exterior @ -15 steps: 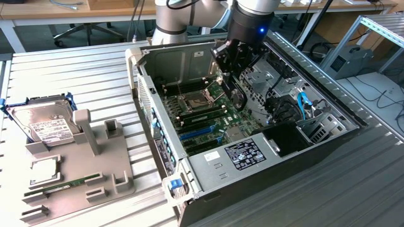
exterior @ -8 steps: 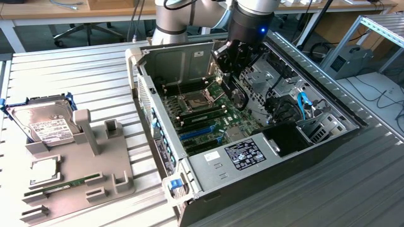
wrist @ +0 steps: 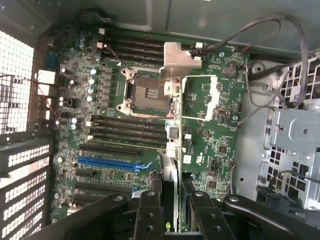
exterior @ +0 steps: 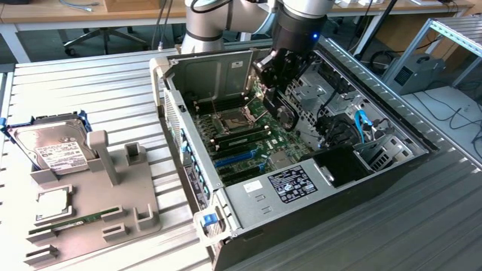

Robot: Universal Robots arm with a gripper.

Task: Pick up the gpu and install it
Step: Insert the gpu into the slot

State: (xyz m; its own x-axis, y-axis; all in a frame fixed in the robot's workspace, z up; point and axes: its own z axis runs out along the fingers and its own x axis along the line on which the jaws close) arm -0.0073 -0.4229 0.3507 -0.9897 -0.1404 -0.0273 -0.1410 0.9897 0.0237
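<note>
My gripper hangs inside the open computer case above the green motherboard. It is shut on the gpu, which hangs below the fingers as a dark card. In the wrist view the gpu is seen edge-on: its silver end bracket is at the far end and its thin edge runs back between the black fingers of the gripper. The card hovers over the board beside the CPU socket, apart from the slots.
The power supply and drive cage with blue cables fill the case's near and right side. On the exterior view's left, a grey fixture holds a silver hard drive and a green memory stick.
</note>
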